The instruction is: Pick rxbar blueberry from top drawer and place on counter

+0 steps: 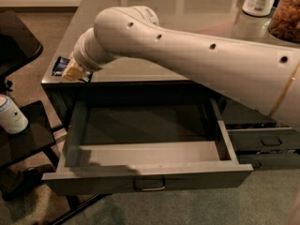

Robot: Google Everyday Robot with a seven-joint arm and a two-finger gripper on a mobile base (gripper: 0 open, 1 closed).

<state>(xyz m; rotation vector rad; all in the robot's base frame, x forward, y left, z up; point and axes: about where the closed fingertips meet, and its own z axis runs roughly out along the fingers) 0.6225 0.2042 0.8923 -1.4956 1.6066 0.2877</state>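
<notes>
Gripper point(74, 72) at the counter's point(197, 8) front left corner, bar point(60, 65) right at it.

I see the arm point(201, 55) reaching in from the right along the counter's front edge, above the open drawer point(145, 178). The blue bar is at the counter's corner, partly covered by the gripper's tan tip. I cannot tell whether the gripper is clamped on the bar or loose. A white bottle point(11, 116) stands on the black side table point(35, 142) to the left, well apart.
</notes>
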